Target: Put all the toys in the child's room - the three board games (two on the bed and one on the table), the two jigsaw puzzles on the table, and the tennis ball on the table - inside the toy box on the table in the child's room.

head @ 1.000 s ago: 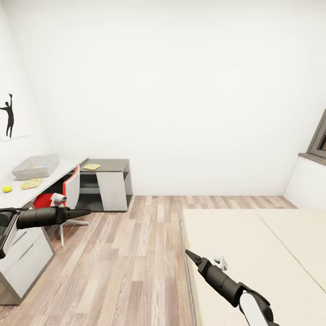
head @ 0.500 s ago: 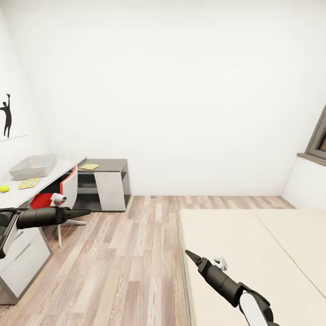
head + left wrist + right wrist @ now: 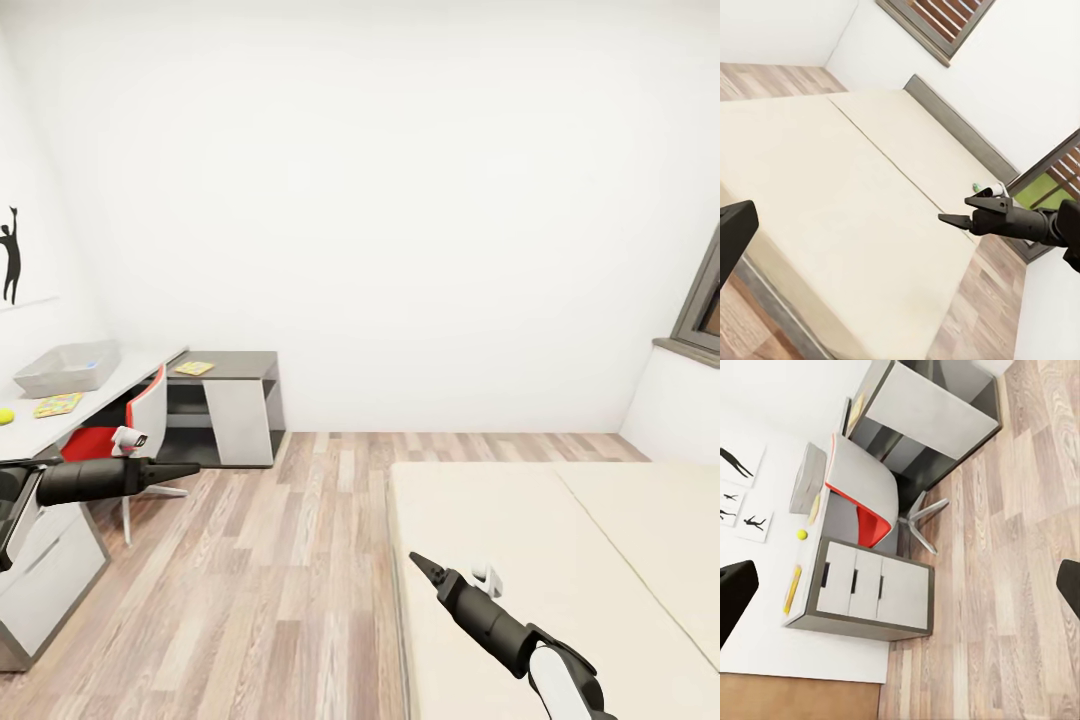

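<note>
My left gripper (image 3: pixel 190 467), fingers apart, and empty right gripper (image 3: pixel 418 562), jaws wide, hover well apart from the far-left toy box (image 3: pixel 62 368).

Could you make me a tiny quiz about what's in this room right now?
1. True or false: the red chair is tucked against the white desk.
2. What lies on the dark side desk? A) a yellow ball B) a colourful flat square C) a grey bin
3. Fill in: the grey bin sits on the ____ desk.

Key: 1 true. 2 B, the puzzle. 3 white; the ball rests nearer the robot on that desk.
</note>
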`<state>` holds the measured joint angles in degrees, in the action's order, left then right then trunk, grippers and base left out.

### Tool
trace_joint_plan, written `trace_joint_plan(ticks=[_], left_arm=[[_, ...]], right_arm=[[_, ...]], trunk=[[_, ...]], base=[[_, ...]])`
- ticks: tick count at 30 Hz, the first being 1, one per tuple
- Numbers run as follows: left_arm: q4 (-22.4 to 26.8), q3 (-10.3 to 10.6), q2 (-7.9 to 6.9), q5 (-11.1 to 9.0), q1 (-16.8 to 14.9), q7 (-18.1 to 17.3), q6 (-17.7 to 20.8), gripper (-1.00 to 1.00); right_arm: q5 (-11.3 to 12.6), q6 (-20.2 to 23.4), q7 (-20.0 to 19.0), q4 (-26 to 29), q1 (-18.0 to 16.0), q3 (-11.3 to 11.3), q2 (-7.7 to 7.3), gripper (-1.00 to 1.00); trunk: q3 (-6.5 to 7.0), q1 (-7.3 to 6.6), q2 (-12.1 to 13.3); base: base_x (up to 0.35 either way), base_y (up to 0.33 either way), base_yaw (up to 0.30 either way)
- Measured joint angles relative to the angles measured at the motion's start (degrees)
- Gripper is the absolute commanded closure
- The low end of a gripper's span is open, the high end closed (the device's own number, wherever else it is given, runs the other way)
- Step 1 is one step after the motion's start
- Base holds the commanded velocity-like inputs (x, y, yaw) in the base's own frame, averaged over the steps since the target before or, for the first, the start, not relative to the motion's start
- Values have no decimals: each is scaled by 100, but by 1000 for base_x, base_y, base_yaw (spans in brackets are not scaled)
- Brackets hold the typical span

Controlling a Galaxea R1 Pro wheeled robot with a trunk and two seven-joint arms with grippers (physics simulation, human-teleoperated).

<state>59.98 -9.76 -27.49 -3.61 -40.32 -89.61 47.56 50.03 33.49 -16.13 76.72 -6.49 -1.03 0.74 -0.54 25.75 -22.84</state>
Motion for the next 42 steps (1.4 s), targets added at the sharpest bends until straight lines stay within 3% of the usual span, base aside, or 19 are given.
trace_joint_plan(ticks=[42], left_arm=[[-1,0,0,2,0,0,0,-100]], right_arm=[[0,0,0,0,1,0,0,-100]], trunk=[[0,0,0]], base=[[0,-94,0]])
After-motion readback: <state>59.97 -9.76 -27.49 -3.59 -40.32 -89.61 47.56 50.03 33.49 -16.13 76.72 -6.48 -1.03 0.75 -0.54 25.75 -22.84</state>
